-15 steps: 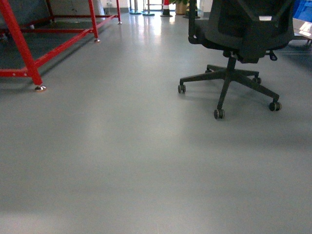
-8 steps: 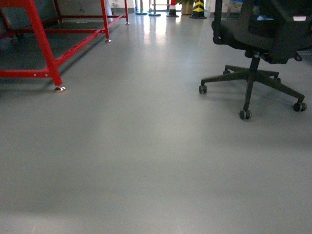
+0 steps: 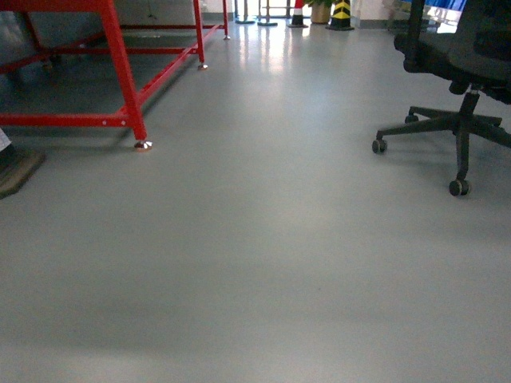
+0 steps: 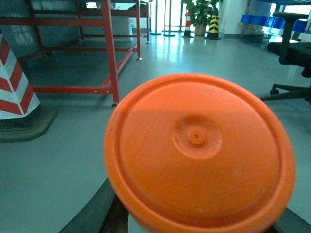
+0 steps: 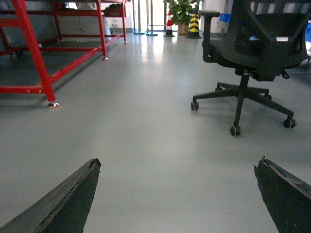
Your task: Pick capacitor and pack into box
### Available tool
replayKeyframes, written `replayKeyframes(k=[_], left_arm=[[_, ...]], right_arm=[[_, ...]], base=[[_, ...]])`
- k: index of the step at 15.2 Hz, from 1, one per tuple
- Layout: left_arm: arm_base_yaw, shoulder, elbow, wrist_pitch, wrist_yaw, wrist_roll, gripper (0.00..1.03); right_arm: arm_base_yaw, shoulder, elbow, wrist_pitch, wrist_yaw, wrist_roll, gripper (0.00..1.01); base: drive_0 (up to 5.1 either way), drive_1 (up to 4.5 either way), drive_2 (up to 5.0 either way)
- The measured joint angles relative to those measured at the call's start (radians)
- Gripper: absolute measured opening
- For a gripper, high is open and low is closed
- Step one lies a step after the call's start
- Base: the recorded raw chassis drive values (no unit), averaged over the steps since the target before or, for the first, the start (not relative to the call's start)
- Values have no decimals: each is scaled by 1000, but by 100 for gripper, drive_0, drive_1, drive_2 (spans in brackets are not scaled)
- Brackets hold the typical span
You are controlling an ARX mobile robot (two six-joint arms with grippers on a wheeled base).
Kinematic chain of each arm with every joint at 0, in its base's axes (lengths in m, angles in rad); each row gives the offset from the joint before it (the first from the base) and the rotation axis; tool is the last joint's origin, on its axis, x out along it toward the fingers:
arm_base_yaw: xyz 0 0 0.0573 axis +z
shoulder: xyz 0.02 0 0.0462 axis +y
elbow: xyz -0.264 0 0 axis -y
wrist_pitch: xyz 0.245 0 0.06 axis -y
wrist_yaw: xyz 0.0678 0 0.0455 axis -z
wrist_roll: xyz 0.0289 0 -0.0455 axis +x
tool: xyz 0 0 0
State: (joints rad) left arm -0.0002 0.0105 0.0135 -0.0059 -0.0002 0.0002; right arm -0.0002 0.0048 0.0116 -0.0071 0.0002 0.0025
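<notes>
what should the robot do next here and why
Probably keep turning the base to search: the head view shows only grey floor, a red frame and an office chair, no pink box. The left gripper holds an orange-lidded container; the right gripper is open, empty.

Floor [image 3: 263, 239] open btwn red frame [image 3: 120, 64], chair [image 3: 463, 104].

**Even indoor light, glare at the far end**

The grey floor [image 3: 263, 263] was evenly lit with a cool cast. A bright, washed-out glare lay on it far back, toward the lit end of the room. Soft shadows sat under the red frame [image 3: 120, 72] and the office chair [image 3: 463, 96]. In the left wrist view the orange lid [image 4: 199, 150] loomed close and slightly soft; its upper part was shaded.
</notes>
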Motion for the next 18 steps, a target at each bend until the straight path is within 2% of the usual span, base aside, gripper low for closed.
replayKeyframes(k=[18], left_arm=[[0, 0, 0, -2, -2, 0, 44]], right_arm=[[0, 0, 0, 4, -1, 0, 98]], base=[[-507, 239, 239]])
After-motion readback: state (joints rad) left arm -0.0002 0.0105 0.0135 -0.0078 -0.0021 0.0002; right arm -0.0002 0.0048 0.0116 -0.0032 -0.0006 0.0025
